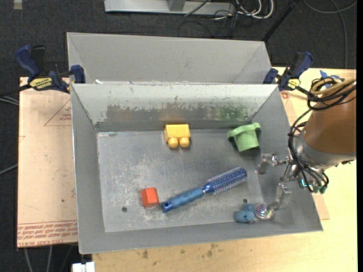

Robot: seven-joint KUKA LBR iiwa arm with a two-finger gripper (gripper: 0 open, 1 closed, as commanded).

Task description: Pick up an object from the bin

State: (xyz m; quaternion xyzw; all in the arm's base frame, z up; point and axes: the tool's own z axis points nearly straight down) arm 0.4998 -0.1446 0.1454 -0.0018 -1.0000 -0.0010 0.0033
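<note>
The gripper (pixel 274 175) is seen by the right wall of the bin (pixel 85 152), its jaws spread apart with nothing held between them. The nearest thing, a small blue lump (pixel 245 215), lies just beside it in the near right corner. If that lump is attempted, the sloped wall could be struck first, or the lump nudged deeper into the corner and missed, since little room is left for closing.

Even light, soft shadows — sheen on bin (pixel 170 111)
</note>
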